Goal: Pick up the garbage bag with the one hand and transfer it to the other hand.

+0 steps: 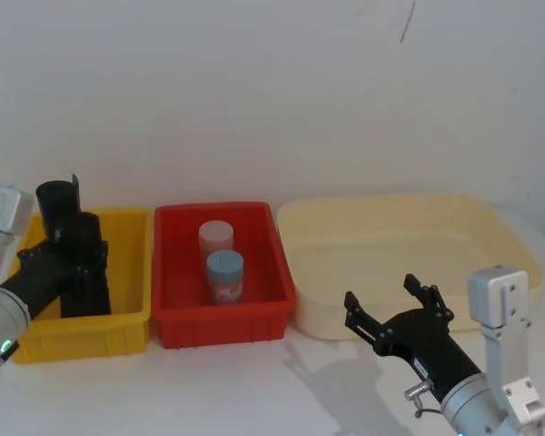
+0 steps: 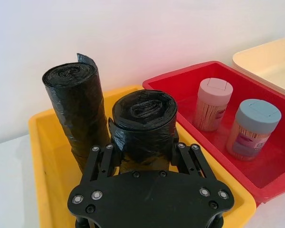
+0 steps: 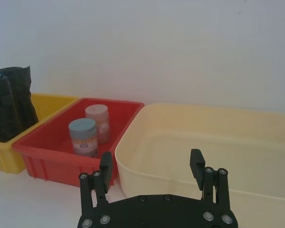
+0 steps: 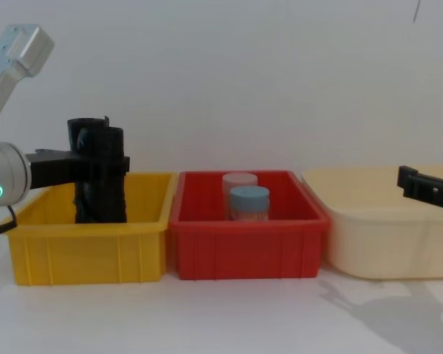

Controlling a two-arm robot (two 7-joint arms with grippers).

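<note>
Plainly, yellow plastic bin [image 1: 127, 322]: its wall could snag the roll on a tilted lift
Left black gripper [image 2: 143, 148]: clamped on the bag's sides; glossy film may slip
Right black gripper [image 1: 400, 304]: fingers spread, well apart
Thick black glossy garbage bag [image 2: 143, 118]: upright in the bin, between the left fingers
Slimmer black roll [image 2: 75, 109]: just beside; may topple

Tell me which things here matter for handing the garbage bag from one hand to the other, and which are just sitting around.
In the job: garbage bag, gripped by the left tool; right tool, open, by the cream tub.
Just lying about: slimmer black roll, yellow bin, red bin, pink-lidded jar, blue-lidded jar.
</note>
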